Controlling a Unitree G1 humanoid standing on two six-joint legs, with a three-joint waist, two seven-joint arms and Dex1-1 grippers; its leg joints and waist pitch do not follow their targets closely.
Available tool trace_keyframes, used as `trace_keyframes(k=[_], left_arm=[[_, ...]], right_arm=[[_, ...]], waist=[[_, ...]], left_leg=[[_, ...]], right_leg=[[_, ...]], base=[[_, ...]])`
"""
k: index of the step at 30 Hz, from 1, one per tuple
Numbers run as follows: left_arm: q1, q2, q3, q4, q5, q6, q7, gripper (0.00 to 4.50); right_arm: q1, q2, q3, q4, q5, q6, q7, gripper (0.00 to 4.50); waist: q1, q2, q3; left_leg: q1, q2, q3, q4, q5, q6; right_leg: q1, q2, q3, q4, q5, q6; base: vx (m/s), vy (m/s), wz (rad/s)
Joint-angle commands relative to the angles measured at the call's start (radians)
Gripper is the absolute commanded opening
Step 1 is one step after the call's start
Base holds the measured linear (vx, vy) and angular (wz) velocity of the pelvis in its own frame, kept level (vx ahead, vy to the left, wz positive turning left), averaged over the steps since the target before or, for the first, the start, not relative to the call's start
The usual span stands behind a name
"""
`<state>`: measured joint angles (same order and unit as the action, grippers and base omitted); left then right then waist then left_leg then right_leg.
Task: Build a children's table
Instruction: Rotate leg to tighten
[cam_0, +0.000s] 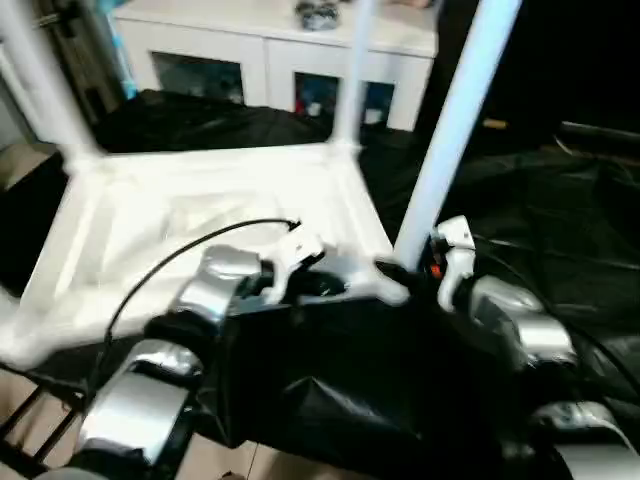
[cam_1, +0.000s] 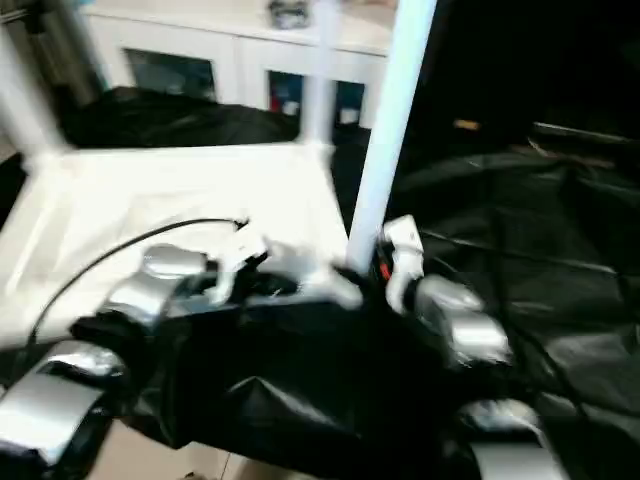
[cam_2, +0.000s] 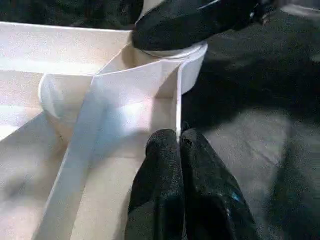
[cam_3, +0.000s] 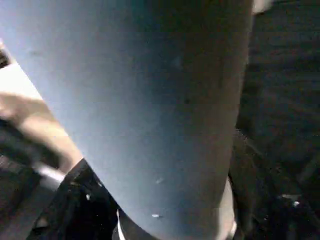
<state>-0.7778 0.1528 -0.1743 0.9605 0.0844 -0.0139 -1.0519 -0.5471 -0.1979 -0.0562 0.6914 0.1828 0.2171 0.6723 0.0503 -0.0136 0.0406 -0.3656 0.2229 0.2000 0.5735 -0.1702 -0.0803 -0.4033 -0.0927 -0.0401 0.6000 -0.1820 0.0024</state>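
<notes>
— Looking down from the head camera, what lies in front?
— A children's table (cam_0: 200, 220), upside down on black sheeting (cam_0: 560, 230), ribbed underside up. Three legs rise from its corner sockets: a far-left leg (cam_0: 40, 80), a far-right leg (cam_0: 352, 70), and a near-right leg (cam_0: 455, 120), which leans a little.
— And the grippers?
— The left gripper (cam_0: 325, 283) sits at the tabletop's near-right rim; the right gripper (cam_0: 395, 272) is at the foot of the near-right leg. A white cabinet (cam_0: 270, 50) with glass doors stands behind.
— What does the left wrist camera show?
— Its two black fingers (cam_2: 160, 170) are pressed together on the thin white rim wall (cam_2: 178, 100) beside the corner socket (cam_2: 187, 60), pinching it. A black finger of the right gripper lies across the socket.
— The right wrist view?
— The leg's pale tube stands very close, with dark finger material low beside it. Whether that gripper is clamped on the leg, I cannot tell.
</notes>
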Motion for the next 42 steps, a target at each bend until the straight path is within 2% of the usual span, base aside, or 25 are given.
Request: trace_keyframes(k=[1,2,5,6,8,10,12,13,15,16,17,18,20,22,23,28,29,31,37,38,42], left_arm=[[-0.039,-0.077,0.002,-0.02,-0.021,-0.002,0.06,0.0],[-0.04,-0.094,-0.002,-0.019,-0.019,0.004,0.079,0.0],[-0.04,-0.109,-0.008,-0.017,-0.015,-0.001,0.09,0.0],[-0.041,-0.11,-0.01,-0.016,-0.014,-0.003,0.091,0.0],[-0.042,-0.107,-0.012,-0.014,-0.01,-0.008,0.089,0.0],[-0.042,-0.104,-0.012,-0.014,-0.009,-0.009,0.088,0.0],[-0.042,-0.101,-0.013,-0.013,-0.008,-0.008,0.09,0.0],[-0.04,-0.091,-0.016,-0.015,-0.007,-0.01,0.075,0.0],[-0.034,-0.072,-0.023,-0.022,-0.007,-0.014,0.039,0.0],[-0.025,-0.043,-0.034,-0.035,-0.009,-0.02,-0.027,0.0],[-0.021,-0.032,-0.038,-0.039,-0.01,-0.023,-0.053,0.0],[-0.018,-0.017,-0.041,-0.044,-0.011,-0.023,-0.086,0.0],[-0.016,-0.006,-0.043,-0.047,-0.013,-0.025,-0.112,0.0],[-0.013,0.009,-0.047,-0.053,-0.016,-0.028,-0.148,0.0],[-0.01,0.019,-0.05,-0.057,-0.019,-0.033,-0.17,0.0],[0.001,0.057,-0.06,-0.083,-0.034,-0.039,-0.282,0.0],[0.006,0.076,-0.065,-0.089,-0.036,-0.045,-0.328,0.0],[0.009,0.09,-0.069,-0.092,-0.038,-0.042,-0.359,0.0],[0.015,0.107,-0.077,-0.1,-0.036,-0.035,-0.379,0.0],[0.017,0.108,-0.077,-0.104,-0.038,-0.032,-0.378,0.0],[0.022,0.103,-0.068,-0.108,-0.038,-0.032,-0.367,0.0]], right_arm=[[-0.002,0.082,0.045,0.104,-0.033,0.02,-0.103,2.62],[-0.013,0.103,0.044,0.136,-0.047,-0.005,-0.144,2.62],[-0.025,0.125,0.039,0.159,-0.052,-0.034,-0.156,2.62],[-0.028,0.131,0.033,0.162,-0.045,-0.037,-0.148,3.15],[-0.037,0.14,0.02,0.164,-0.026,-0.037,-0.114,3.28],[-0.039,0.14,0.019,0.162,-0.022,-0.036,-0.1,3.63],[-0.048,0.14,0.02,0.175,-0.021,-0.047,-0.095,3.7],[-0.048,0.127,0.039,0.172,-0.03,-0.062,-0.062,3.75],[-0.037,0.101,0.067,0.147,-0.036,-0.065,0.004,3.75],[-0.011,0.057,0.108,0.092,-0.04,-0.062,0.124,3.75],[0.0,0.041,0.121,0.069,-0.04,-0.059,0.169,3.75],[0.015,0.015,0.138,0.038,-0.037,-0.049,0.227,3.75],[0.027,-0.007,0.152,0.012,-0.031,-0.037,0.277,3.75],[0.043,-0.034,0.168,-0.022,-0.022,-0.018,0.336,3.75],[0.051,-0.051,0.175,-0.04,-0.014,-0.008,0.369,3.75],[0.077,-0.112,0.194,-0.101,0.015,0.035,0.49,3.75],[0.093,-0.135,0.204,-0.132,0.021,0.053,0.537,3.75],[0.103,-0.148,0.211,-0.152,0.02,0.066,0.566,3.6],[0.109,-0.15,0.217,-0.147,0.005,0.067,0.559,3.29],[0.113,-0.15,0.218,-0.155,0.011,0.073,0.562,3.06],[0.123,-0.145,0.215,-0.179,0.025,0.091,0.563,2.85]], waist=[[-0.002,0.0,-0.058],[-0.002,0.004,-0.059],[-0.007,0.002,-0.057],[-0.007,0.003,-0.058],[-0.009,0.003,-0.058],[-0.011,0.003,-0.058],[-0.011,0.004,-0.058],[-0.012,0.002,-0.058],[-0.011,0.002,-0.057],[-0.009,0.0,-0.058],[-0.007,0.002,-0.059],[-0.003,-0.001,-0.061],[0.001,0.0,-0.063],[0.003,0.001,-0.063],[0.009,0.001,-0.062],[0.017,0.0,-0.058],[0.019,0.006,-0.058],[0.02,0.004,-0.058],[0.022,0.005,-0.059],[0.022,0.004,-0.06],[0.026,0.004,-0.061]], left_leg=[[0.012,0.001,-0.003,-0.062,-0.231,0.008],[0.014,0.002,-0.003,-0.062,-0.233,0.006],[0.012,0.001,-0.004,-0.063,-0.254,0.011],[0.013,0.001,-0.004,-0.063,-0.258,0.013],[0.014,0.002,-0.004,-0.064,-0.275,0.018],[0.013,0.003,-0.005,-0.065,-0.273,0.02],[0.012,0.003,-0.005,-0.065,-0.266,0.021],[0.012,0.003,-0.004,-0.064,-0.267,0.023],[0.011,0.003,-0.005,-0.065,-0.271,0.027],[0.011,0.003,-0.005,-0.064,-0.266,0.034],[0.008,0.004,-0.004,-0.061,-0.249,0.047],[0.005,0.004,-0.003,-0.06,-0.217,0.055],[0.006,0.006,-0.001,-0.056,-0.185,0.07],[0.007,0.007,0.001,-0.055,-0.178,0.079],[0.01,0.009,0.003,-0.054,-0.187,0.084],[0.012,0.011,0.001,-0.06,-0.229,0.067],[0.014,0.013,0.0,-0.062,-0.235,0.062],[0.013,0.012,0.0,-0.062,-0.234,0.059],[0.013,0.011,0.0,-0.063,-0.237,0.038],[0.014,0.011,0.0,-0.062,-0.23,0.038],[0.014,0.011,0.001,-0.06,-0.212,0.046]], right_leg=[[0.042,-0.035,0.024,-0.07,-0.175,-0.23],[0.041,-0.037,0.024,-0.07,-0.176,-0.23],[0.043,-0.033,0.023,-0.074,-0.189,-0.224],[0.043,-0.034,0.023,-0.075,-0.191,-0.223],[0.042,-0.033,0.023,-0.077,-0.201,-0.222],[0.043,-0.033,0.023,-0.075,-0.193,-0.226],[0.043,-0.034,0.023,-0.074,-0.179,-0.231],[0.043,-0.034,0.023,-0.073,-0.175,-0.233],[0.044,-0.033,0.022,-0.074,-0.179,-0.234],[0.048,-0.033,0.021,-0.074,-0.171,-0.235],[0.049,-0.033,0.022,-0.07,-0.137,-0.239],[0.056,-0.031,0.02,-0.063,-0.096,-0.243],[0.054,-0.029,0.019,-0.056,-0.03,-0.266],[0.053,-0.03,0.019,-0.053,-0.011,-0.279],[0.052,-0.033,0.019,-0.055,-0.022,-0.286],[0.051,-0.034,0.019,-0.062,-0.097,-0.276],[0.049,-0.035,0.02,-0.064,-0.101,-0.277],[0.049,-0.033,0.02,-0.062,-0.093,-0.276],[0.048,-0.035,0.02,-0.061,-0.104,-0.275],[0.049,-0.035,0.02,-0.06,-0.094,-0.276],[0.049,-0.035,0.021,-0.058,-0.07,-0.277]], base=[[0.0,0.0,0.0],[0.0,0.0,0.0],[0.0,0.0,0.0],[0.0,0.0,0.0],[0.0,0.0,0.0],[0.0,0.0,0.0],[0.0,0.0,0.0],[0.0,0.0,0.0],[0.0,0.0,0.0],[0.0,0.0,0.0],[0.0,0.0,0.0],[0.0,0.0,0.0],[0.0,0.0,0.0],[0.0,0.0,0.0],[0.0,0.0,0.0],[0.0,0.0,0.0],[0.0,0.0,0.0],[0.0,0.0,0.0],[0.0,0.0,0.0],[0.0,0.0,0.0],[0.0,0.0,0.0]])
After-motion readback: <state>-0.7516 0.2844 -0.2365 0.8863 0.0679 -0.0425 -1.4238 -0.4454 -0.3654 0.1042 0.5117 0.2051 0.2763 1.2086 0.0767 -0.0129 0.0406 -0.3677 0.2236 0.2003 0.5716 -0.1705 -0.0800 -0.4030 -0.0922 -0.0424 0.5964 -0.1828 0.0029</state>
